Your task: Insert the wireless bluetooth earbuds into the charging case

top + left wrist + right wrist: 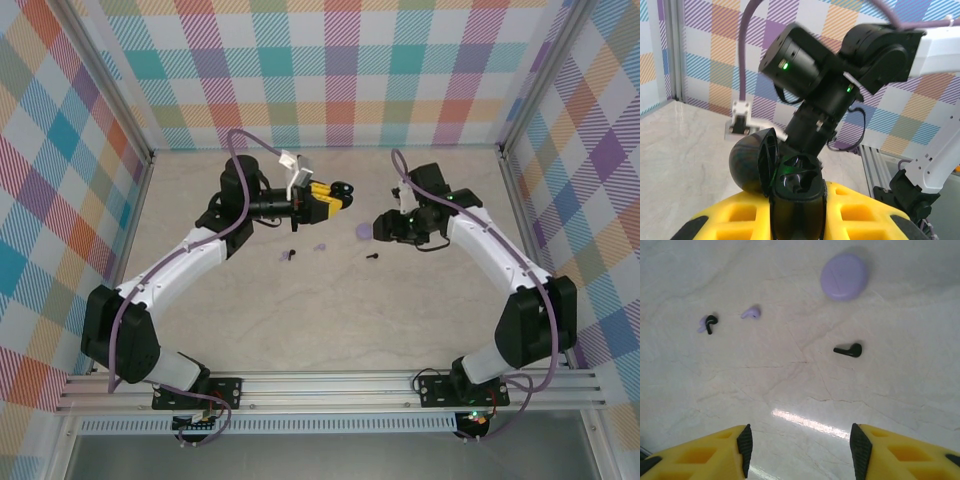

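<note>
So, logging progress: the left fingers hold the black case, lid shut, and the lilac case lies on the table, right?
No: the left wrist view shows the lid open. The left fingers do hold the black case, and the lilac case lies on the table.

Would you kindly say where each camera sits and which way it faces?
Top external: above and behind, looking down at the table; left arm and right arm show.
Left wrist: looks level past left tool, gripping the black case, toward the right arm.
Right wrist: looks down past open right tool at the lilac case.
Shared: lilac case, top and right wrist.
</note>
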